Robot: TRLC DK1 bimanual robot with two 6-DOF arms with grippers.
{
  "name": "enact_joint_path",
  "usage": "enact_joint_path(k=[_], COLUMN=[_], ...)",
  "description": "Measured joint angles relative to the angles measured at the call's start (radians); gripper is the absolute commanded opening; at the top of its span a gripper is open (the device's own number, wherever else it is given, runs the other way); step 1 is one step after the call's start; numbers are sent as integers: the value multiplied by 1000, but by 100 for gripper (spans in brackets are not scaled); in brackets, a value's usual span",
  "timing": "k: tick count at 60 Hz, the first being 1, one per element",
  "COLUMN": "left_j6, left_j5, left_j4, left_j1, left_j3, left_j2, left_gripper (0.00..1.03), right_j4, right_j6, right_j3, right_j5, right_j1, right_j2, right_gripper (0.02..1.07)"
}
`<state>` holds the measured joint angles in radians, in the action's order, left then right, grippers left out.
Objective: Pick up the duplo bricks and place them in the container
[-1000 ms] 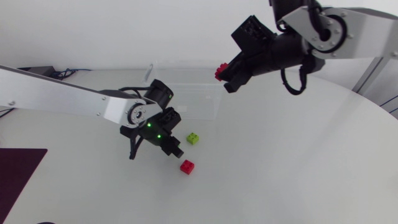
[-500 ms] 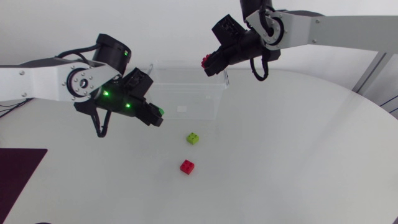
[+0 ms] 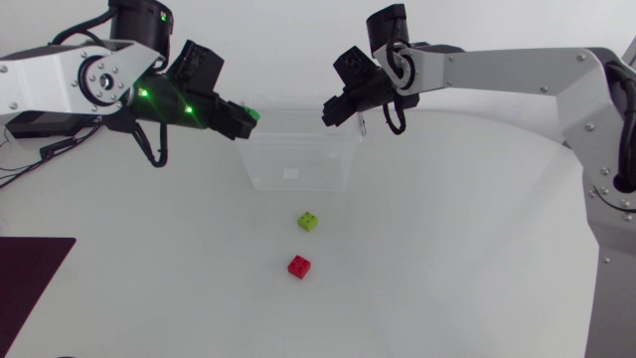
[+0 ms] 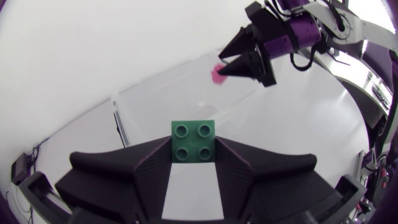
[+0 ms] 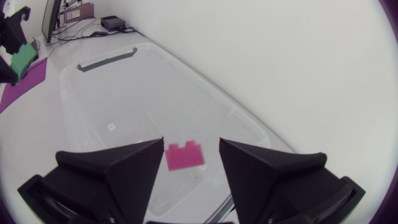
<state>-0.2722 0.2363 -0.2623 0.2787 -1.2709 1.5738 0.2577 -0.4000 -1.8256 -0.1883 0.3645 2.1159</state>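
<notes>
A clear plastic container (image 3: pixel 298 169) stands at the back middle of the table. My left gripper (image 3: pixel 243 112) hovers at its left rim, shut on a dark green brick (image 4: pixel 193 134) held studs up between the fingertips. My right gripper (image 3: pixel 331 111) hangs over the container's right rim, open. In the right wrist view a blurred red-pink brick (image 5: pixel 185 155) is loose between the spread fingers (image 5: pixel 140 158), over the container's inside (image 5: pixel 124 106). The left wrist view shows that brick (image 4: pixel 217 73) just off the right gripper's tip. A lime brick (image 3: pixel 309 221) and a red brick (image 3: pixel 298 266) lie on the table in front of the container.
A dark purple mat (image 3: pixel 30 283) lies at the table's front left corner. The white table top (image 3: pixel 457 249) spreads around the two loose bricks.
My left arm has lifted the green brick from the table up to the container's left rim. My right gripper moved left over the container and opened, and the red-pink brick has come free.
</notes>
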Motion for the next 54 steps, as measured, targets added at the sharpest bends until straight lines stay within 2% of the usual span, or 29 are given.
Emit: enact_joint_path(k=[14, 27, 31, 38, 44, 47, 54], left_j6=[23, 49, 56, 63, 63, 63, 63], left_j5=[37, 48, 48, 48, 48, 47, 48], left_j4=[79, 135, 142, 142, 142, 142, 140], left_j1=[-3, -4, -8, -17, -24, -27, -29], left_j3=[-129, -231, -270, -327, -354, -361, -372], left_j2=[141, 290, 340, 401, 433, 440, 443], left_gripper=[38, 43, 57, 71, 93, 97, 98], right_j4=[0, -4, -8, -19, -22, -23, -31], right_j6=[-4, -13, -16, -16, -15, -14, -4], right_j3=[40, 217, 309, 449, 563, 612, 711], right_j5=[29, 33, 34, 33, 33, 36, 42], right_j1=[0, 15, 42, 97, 142, 164, 207], right_j2=[-40, -235, -330, -448, -508, -524, -537], right_gripper=[103, 103, 103, 103, 103, 103, 102])
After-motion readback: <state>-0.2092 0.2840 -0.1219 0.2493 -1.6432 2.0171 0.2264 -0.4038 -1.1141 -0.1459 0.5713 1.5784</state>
